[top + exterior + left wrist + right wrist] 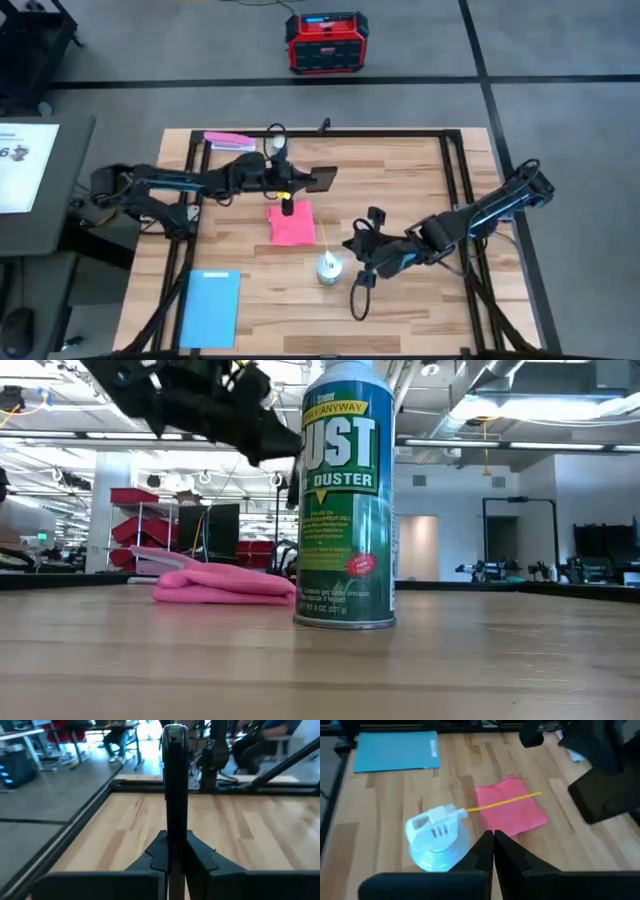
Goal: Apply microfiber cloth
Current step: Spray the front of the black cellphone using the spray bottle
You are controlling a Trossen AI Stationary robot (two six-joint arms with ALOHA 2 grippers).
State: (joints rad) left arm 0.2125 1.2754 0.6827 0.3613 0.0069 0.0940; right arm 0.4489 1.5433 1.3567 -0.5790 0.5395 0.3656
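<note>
The pink-red microfiber cloth lies flat on the wooden table near its middle. Just beyond the cloth's far edge, my left gripper is shut on a black phone, held above the table. My right gripper is shut and holds nothing. It hovers right of a green duster can, which stands upright on its base near the cloth's near right corner. My left gripper pinches the phone's two flat faces near its left end between the two fingers. The fingers come about level from the table's left and lie along the phone. The phone reaches out past the fingertips toward the right, turned on edge and lifted clear of the table.
The can's yellow straw reaches out over the cloth. A light-blue rectangle lies at the near left and a flat pink strip at the far left. A black frame borders the table. A red box sits on the floor beyond.
</note>
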